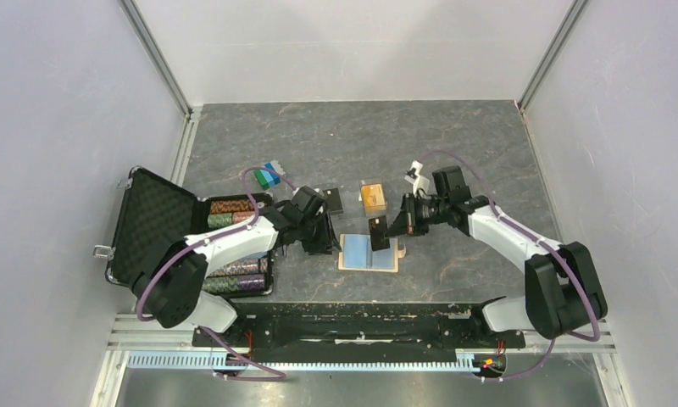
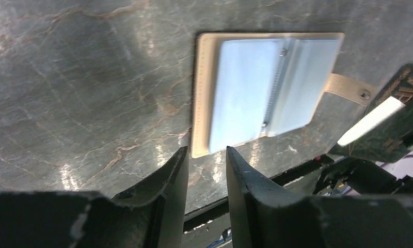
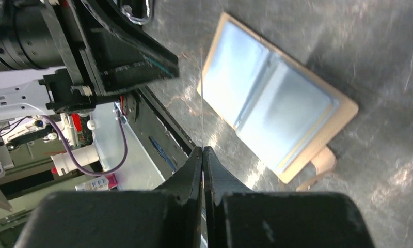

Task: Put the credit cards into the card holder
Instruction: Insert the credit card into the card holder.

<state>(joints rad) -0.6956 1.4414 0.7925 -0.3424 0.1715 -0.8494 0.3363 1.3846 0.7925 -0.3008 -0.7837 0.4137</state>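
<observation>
Overhead, the card (image 1: 375, 233) stands over the open wallet (image 1: 357, 254) (light-blue inside). The right wrist view shows it as an edge-on hairline, pinched in the clamped right hand (image 3: 202, 152). The left hand (image 2: 207, 155) is half-open, empty.

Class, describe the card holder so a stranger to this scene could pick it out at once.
Start at the dark marbled table and look to its near middle, between the left gripper and the right gripper. There the card holder lies open and flat. Unlike the orange box behind it and the black chip case far left, it is thin, tan-edged and light blue inside.
</observation>
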